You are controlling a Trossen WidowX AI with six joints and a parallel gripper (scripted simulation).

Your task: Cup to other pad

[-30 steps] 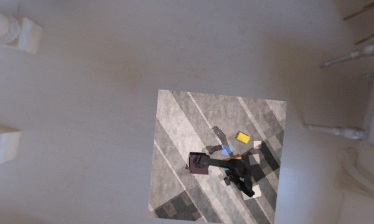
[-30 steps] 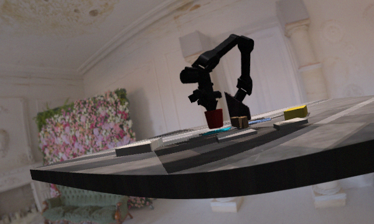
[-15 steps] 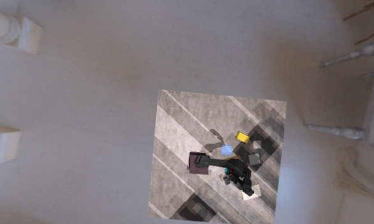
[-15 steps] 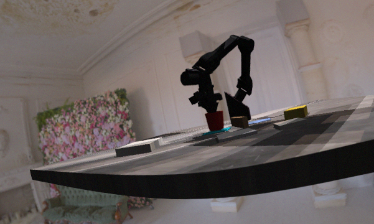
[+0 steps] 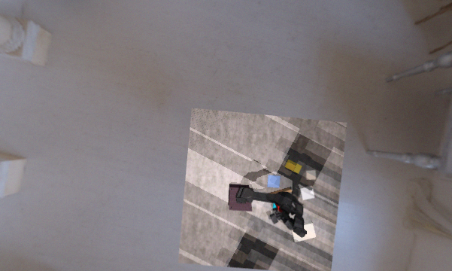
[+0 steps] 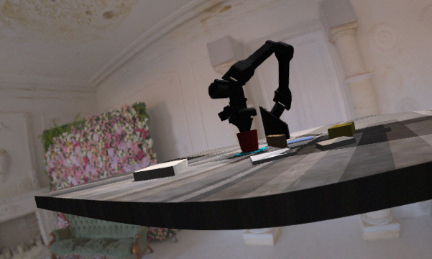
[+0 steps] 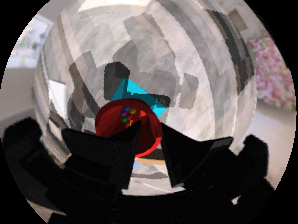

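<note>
One red cup (image 6: pixel 248 140) stands upright — mouth up, long axis vertical — on the single cyan pad (image 6: pixel 251 152) on the tabletop (image 6: pixel 345 169), several marbles (image 7: pixel 129 115) inside, the gripper (image 7: pixel 149 156) fingers released around its rim.

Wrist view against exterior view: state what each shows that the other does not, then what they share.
Only the wrist view looks into the red cup and shows the coloured marbles inside. Only the exterior view shows the whole black arm and the yellow block. Both show the cup upright by the turquoise pad, with the gripper above it, fingers open.
</note>
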